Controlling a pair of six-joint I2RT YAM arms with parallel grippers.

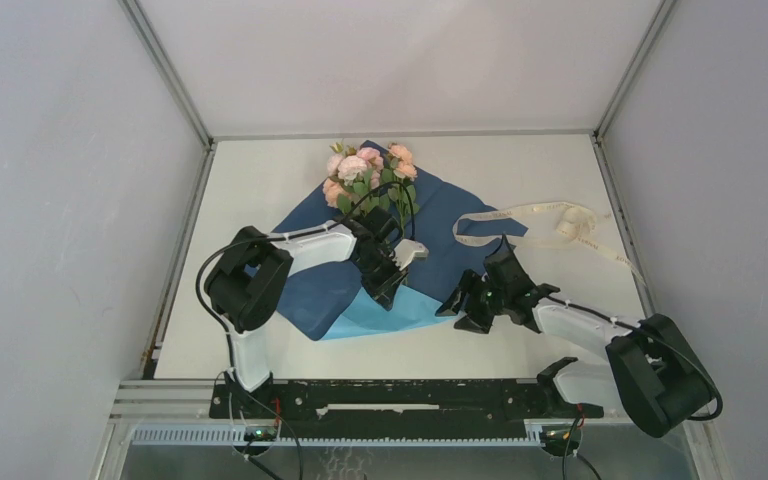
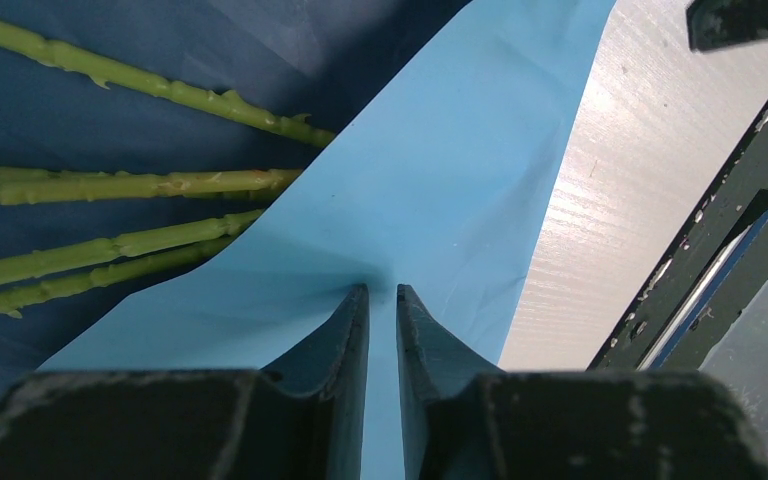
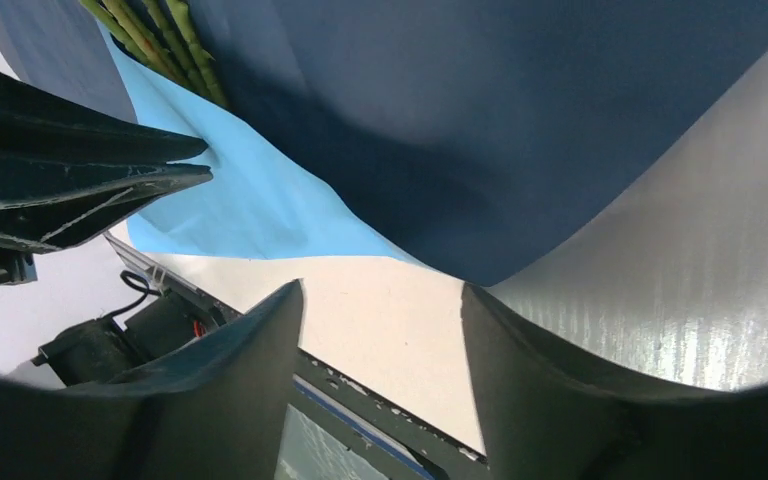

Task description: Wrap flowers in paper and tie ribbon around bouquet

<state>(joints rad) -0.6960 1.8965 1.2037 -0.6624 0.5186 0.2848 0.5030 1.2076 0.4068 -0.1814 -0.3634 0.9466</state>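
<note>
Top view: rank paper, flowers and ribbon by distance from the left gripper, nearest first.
1. paper: pinched in the left gripper.
2. flowers: just beyond it, lying toward the back.
3. ribbon: off to the right, its loop over the paper's right corner.

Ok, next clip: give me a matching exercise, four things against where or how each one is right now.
Things:
1. left hand
2. right hand
3. flowers
4. ribbon

States:
A. open, holding nothing
B. lying on the dark face of the paper, blooms at its far end
C. pinching a light-blue flap
D. cream, trailing onto the table on the right

Pairs: 1-C, 2-A, 3-B, 4-D
</note>
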